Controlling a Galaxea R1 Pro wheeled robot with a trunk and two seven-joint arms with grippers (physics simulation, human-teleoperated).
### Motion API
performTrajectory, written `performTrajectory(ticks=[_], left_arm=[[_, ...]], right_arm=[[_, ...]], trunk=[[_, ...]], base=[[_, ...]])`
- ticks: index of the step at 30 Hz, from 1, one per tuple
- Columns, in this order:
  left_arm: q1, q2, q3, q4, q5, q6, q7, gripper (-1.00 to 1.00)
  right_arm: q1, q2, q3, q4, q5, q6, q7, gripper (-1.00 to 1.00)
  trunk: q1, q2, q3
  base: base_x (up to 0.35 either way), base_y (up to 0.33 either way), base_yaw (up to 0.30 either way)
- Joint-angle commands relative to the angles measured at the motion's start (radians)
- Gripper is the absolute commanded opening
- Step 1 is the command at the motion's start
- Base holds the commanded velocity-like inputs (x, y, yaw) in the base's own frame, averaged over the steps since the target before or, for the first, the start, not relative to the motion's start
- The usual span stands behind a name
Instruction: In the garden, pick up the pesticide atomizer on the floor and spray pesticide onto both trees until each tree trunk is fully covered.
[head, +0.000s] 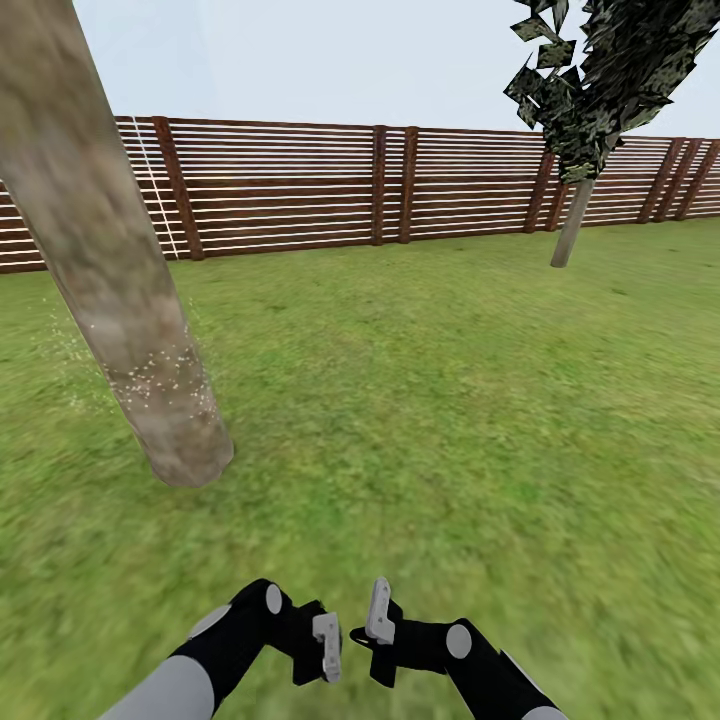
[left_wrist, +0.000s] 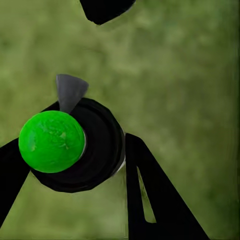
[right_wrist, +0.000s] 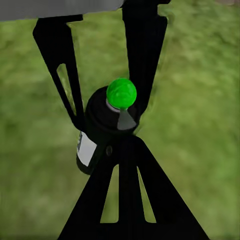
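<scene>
Head view: both black arms meet low over the blurry green grass floor (head: 430, 400), the left pincer (head: 328, 648) and right pincer (head: 378, 612) nearly tip to tip, grey pads facing each other. Ahead of the left pincer and out to its left rises a thick, smooth, mottled grey-tan tree trunk (head: 110, 250), leaning in the picture; a mist of tiny white pesticide specks (head: 165, 385) glitters over its lower part and drifts onto the grass beside it. Far ahead of the right pincer stands a second, thinner-looking pale trunk (head: 572, 225) under dark jagged foliage, near the brown horizontal-slat fence (head: 300, 180).

In the left wrist view the pesticide atomizer (left_wrist: 80, 147) sits between the flat black fingers (left_wrist: 150, 195) of the left pincer: a round black body, a glossy bright-green ball cap, a grey wedge-shaped nozzle. The right wrist view shows the same bottle (right_wrist: 105, 125) with a white label, gripped between the left pincer's slotted black fingers (right_wrist: 65, 75). The right pincer's own triangular, slotted fingers (right_wrist: 120, 195) reach the bottle's upper body; whether it is clenched I cannot tell
</scene>
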Motion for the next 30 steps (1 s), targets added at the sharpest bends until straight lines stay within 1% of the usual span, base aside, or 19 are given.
performTrajectory(ticks=[1,3,5,9,11,14,19,22,24,30], left_arm=[[0.0,0.0,-0.007,0.017,-0.005,0.001,-0.003,-1.0],[0.0,0.0,-0.028,0.036,-0.005,0.0,-0.003,-1.0],[0.0,-0.001,-0.034,0.039,-0.004,0.0,-0.003,-1.0],[0.0,-0.003,-0.035,0.04,0.001,-0.001,-0.003,-1.0],[0.0,-0.007,-0.034,0.04,0.003,-0.003,-0.003,-1.0],[-0.002,-0.009,-0.031,0.04,0.004,-0.042,-0.003,-1.0],[-0.002,-0.008,-0.023,0.04,0.006,-0.052,-0.003,-1.0],[-0.002,-0.007,-0.025,0.04,0.039,-0.054,-0.003,-1.0],[-0.002,-0.006,-0.025,0.041,0.054,-0.056,-0.003,-1.0],[-0.002,-0.006,-0.024,0.041,0.058,-0.056,-0.003,-1.0]], right_arm=[[0.0,0.0,-0.001,-0.001,0.01,-0.006,0.0,-1.0],[0.0,0.0,-0.001,-0.001,0.01,-0.006,0.0,-1.0],[0.0,0.0,-0.001,-0.001,0.01,-0.006,0.0,-1.0],[0.0,0.0,-0.001,-0.001,0.01,-0.006,0.0,-1.0],[0.0,0.0,-0.001,-0.001,0.01,-0.006,0.0,-1.0],[0.0,0.0,-0.001,-0.001,0.01,-0.006,0.0,-1.0],[0.0,0.0,-0.001,-0.001,0.011,-0.006,0.0,-1.0],[0.0,0.0,-0.001,-0.001,0.01,-0.006,0.0,-1.0],[0.0,0.0,-0.001,0.0,0.011,-0.006,0.0,-1.0],[0.0,0.0,-0.002,0.001,0.011,-0.006,0.0,-1.0]], trunk=[[0.0,0.0,-0.001],[0.0,0.0,-0.001],[0.0,0.0,-0.001],[0.0,0.0,-0.001],[0.0,0.0,-0.001],[0.0,0.0,-0.001],[0.0,0.0,-0.001],[0.0,0.0,-0.001],[0.0,0.0,-0.001],[0.0,0.0,-0.001]], base=[[0.0,0.0,0.0],[0.0,0.0,0.0],[0.0,0.0,0.0],[0.0,0.0,0.0],[0.0,0.0,0.0],[0.0,0.0,0.0],[0.0,0.0,0.0],[0.0,0.0,0.0],[0.0,0.0,0.0],[0.0,0.0,0.0]])
